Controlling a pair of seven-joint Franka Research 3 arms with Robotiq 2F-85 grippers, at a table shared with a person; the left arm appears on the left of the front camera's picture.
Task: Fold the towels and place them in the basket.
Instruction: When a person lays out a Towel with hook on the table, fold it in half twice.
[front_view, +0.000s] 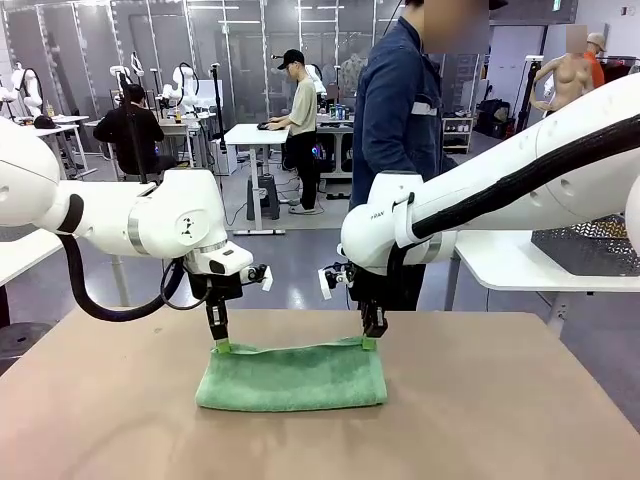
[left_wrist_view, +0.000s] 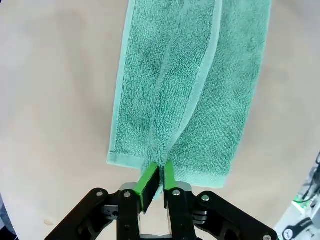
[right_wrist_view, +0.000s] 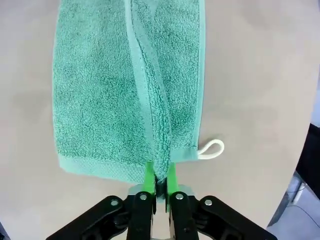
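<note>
A mint green towel (front_view: 290, 378) lies folded into a long band on the tan table (front_view: 500, 420). My left gripper (front_view: 220, 345) pinches the back edge at the towel's left end, and my right gripper (front_view: 368, 342) pinches it at the right end. In the left wrist view the green pads (left_wrist_view: 148, 181) sit close together with a ridge of the towel (left_wrist_view: 190, 85) between them. The right wrist view shows that gripper (right_wrist_view: 160, 177) clamped the same way on the towel (right_wrist_view: 100, 100), with the white corner loop (right_wrist_view: 212, 149) beside it. The dark wire-mesh basket (front_view: 590, 250) stands on a white side table at the right.
A person in a dark blue jacket (front_view: 395, 110) stands at the far side, just behind my right arm. The white side table (front_view: 530, 265) lies to the right of the tan table. Bare tabletop surrounds the towel on all sides.
</note>
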